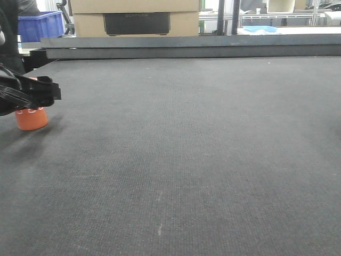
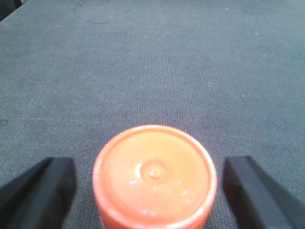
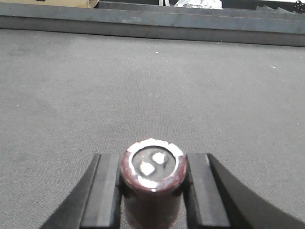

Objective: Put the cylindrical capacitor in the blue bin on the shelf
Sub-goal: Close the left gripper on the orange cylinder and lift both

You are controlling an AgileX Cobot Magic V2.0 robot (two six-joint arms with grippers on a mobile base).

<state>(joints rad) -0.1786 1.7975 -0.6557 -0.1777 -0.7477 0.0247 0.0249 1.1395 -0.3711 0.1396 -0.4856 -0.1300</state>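
Note:
My right gripper (image 3: pixel 152 191) is shut on a dark maroon cylindrical capacitor (image 3: pixel 152 183). It has a silver-rimmed top with two metal terminals and stands upright between the black pads, above the dark mat. My left gripper (image 2: pixel 150 191) is open, with its jaws on either side of an upright orange cylinder (image 2: pixel 153 175) and a gap on each side. In the front view the orange cylinder (image 1: pixel 32 118) stands on the mat at the far left, under the left gripper (image 1: pixel 32 93). The steel shelf is at the back right, behind the rail. The right gripper does not show in the front view.
The dark grey mat (image 1: pixel 186 149) covers the whole table. A raised grey rail (image 1: pixel 186 47) runs along its far edge. Behind the rail are a blue crate (image 1: pixel 40 25) at the left and a cardboard box holding a black device (image 1: pixel 136 22).

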